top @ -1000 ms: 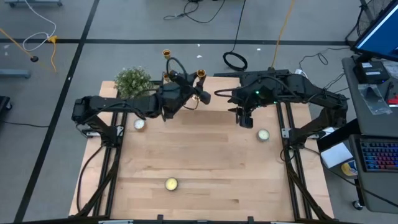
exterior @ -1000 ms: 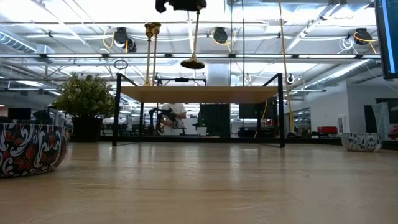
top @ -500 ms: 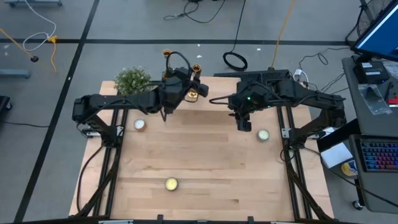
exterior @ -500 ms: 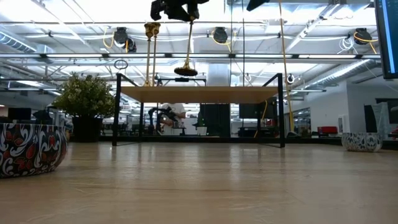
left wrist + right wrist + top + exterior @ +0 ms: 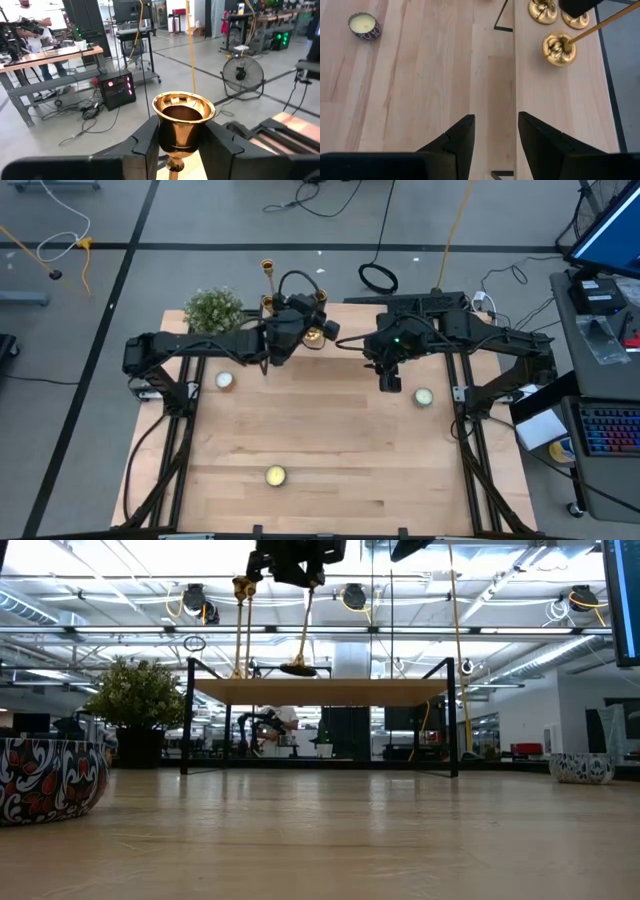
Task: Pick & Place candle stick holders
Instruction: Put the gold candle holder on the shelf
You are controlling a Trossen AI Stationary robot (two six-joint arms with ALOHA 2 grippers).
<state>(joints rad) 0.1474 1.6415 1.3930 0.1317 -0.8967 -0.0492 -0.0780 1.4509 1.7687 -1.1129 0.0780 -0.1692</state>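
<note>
My left gripper [image 5: 303, 322] is shut on a gold candle stick holder [image 5: 303, 620] over the raised wooden shelf [image 5: 560, 95] at the table's far edge. Its round base [image 5: 559, 49] hangs just above the shelf. Two more gold candle stick holders [image 5: 240, 625] stand by their bases [image 5: 543, 10] on the shelf beside it, and their tops also show in the high view [image 5: 267, 270]. My right gripper [image 5: 388, 377] is open and empty above the table, right of the shelf's middle; in its wrist view [image 5: 495, 131] it points down. My left gripper pinches the holder's cup [image 5: 183, 122], at its top end, between the two fingers [image 5: 150, 142]. The fingers come roughly level from the table's left. The stem [image 5: 304, 625] hangs below them, slanting, with the base [image 5: 298, 668] clear of the shelf.
A green bushy plant [image 5: 213, 310] stands at the far left. Candles in tins sit at the left [image 5: 224, 380], the right [image 5: 423, 396] and the near middle [image 5: 275, 475]. The shelf stands on black legs [image 5: 186, 715].
My left gripper has gone down with the candle stick holder. The holder's base has sunk toward the shelf, and its stem now slants more. My right gripper has gone down slightly.
</note>
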